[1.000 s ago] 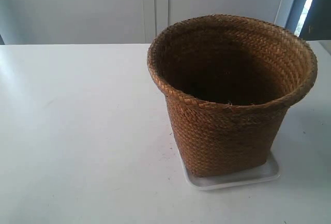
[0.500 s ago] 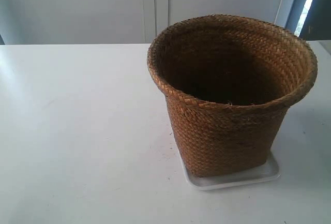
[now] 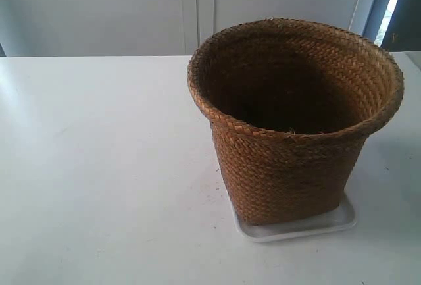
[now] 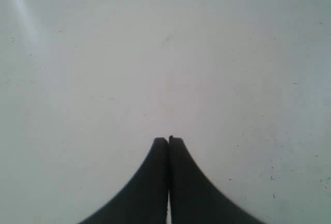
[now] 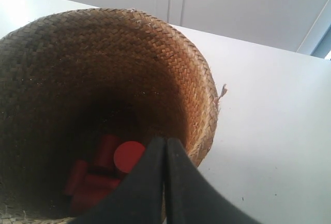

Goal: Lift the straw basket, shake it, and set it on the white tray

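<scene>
The straw basket [image 3: 289, 173] stands upright on the white tray [image 3: 332, 222] at the right side of the table; only the tray's front edge and one corner show under its base. No arm or gripper appears in the exterior view. In the right wrist view my right gripper [image 5: 165, 140] is shut with nothing between its fingers, in front of the basket's braided rim [image 5: 204, 100] and looking down into its dark interior. My left gripper [image 4: 168, 140] is shut and empty over bare table, with no basket in its view.
Several red cylinders [image 5: 128, 155] lie at the bottom of the basket. The white table [image 3: 99, 166] stretches to the left of the basket. Pale cabinet doors [image 3: 197, 8] stand behind the table's far edge.
</scene>
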Controlling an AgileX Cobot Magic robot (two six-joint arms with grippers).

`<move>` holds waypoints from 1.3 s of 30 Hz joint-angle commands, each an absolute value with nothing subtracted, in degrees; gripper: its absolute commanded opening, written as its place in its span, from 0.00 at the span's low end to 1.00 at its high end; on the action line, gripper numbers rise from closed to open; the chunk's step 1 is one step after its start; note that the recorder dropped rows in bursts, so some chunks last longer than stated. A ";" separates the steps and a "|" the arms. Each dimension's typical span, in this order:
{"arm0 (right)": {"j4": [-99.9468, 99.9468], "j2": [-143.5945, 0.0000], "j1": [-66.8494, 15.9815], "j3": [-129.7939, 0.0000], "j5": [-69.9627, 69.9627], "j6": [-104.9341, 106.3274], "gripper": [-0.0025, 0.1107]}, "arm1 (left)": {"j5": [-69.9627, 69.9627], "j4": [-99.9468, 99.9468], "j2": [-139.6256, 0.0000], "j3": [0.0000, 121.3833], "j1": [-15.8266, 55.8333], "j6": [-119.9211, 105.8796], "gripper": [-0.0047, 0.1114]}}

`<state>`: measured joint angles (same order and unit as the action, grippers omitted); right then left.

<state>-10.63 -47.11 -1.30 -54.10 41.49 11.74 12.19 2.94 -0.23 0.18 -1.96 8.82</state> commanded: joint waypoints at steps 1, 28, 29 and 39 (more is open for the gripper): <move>-10.88 -46.89 -1.10 -53.66 40.61 11.71 0.02 | 11.92 3.22 0.00 0.00 -2.00 8.95 0.04; -9.30 -34.08 -1.10 -46.43 37.62 14.93 0.02 | 11.92 3.22 0.00 0.00 -2.00 8.95 0.04; -8.99 -32.18 -1.10 -44.45 35.88 15.03 0.02 | 11.92 3.22 0.00 0.00 -2.00 8.95 0.04; -8.50 -11.73 -1.10 -13.84 10.98 15.15 0.02 | 11.92 3.22 0.00 0.00 -2.00 8.95 0.04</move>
<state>-8.91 -14.30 -1.30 -18.66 17.33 14.56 12.05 2.94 -0.23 0.18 -1.96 8.82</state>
